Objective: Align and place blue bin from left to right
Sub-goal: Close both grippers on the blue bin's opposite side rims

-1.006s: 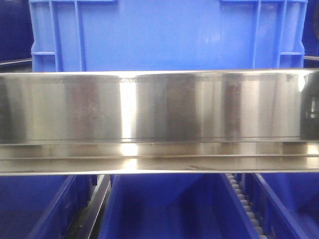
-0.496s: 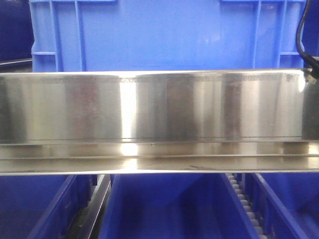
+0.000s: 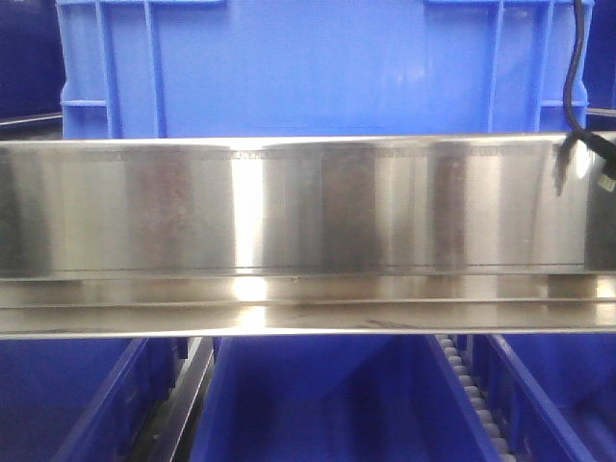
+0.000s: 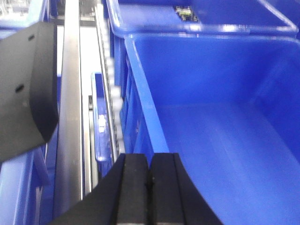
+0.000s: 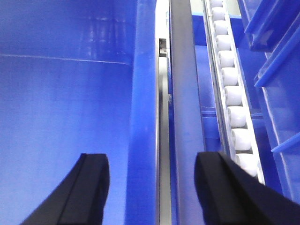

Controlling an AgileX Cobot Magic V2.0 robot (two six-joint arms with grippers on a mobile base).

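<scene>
Bin vs right hand: the right hand (image 5: 152, 164) straddles the right wall of the blue bin (image 5: 61, 93). One finger hangs over the bin's inside, the other over the steel strip outside. The wall's rim runs up between them.
Right hand state: fingers spread wide, nothing pinched. Contact with the wall cannot be told.
Bin vs left hand: the left hand (image 4: 150, 187) sits at the near end of the bin's left wall. The rim slants away from the fingertips, and the bin's hollow opens to their right.
Left hand state: fingers pressed together, nothing between them.
Bin position: upper level of the rack, right behind the steel rail (image 3: 308, 207), spanning almost the rail's whole length from its left end to its right end.
Front view only: the bin's outer face, the darker bins (image 3: 318, 404) on the level below, and a black cable (image 3: 576, 67) hanging by the bin's right corner. Neither hand shows here.
Wrist views only: the bin's bare inside and the roller track (image 5: 229, 93) running alongside, beyond the steel strip. The left wrist view also shows a black housing (image 4: 26, 89) at the far left.
Bin look: bright blue plastic, rectangular, with smooth flat walls, vertical ribs near both corners and a thick rim. The floor inside is glossy and holds nothing that shows.
</scene>
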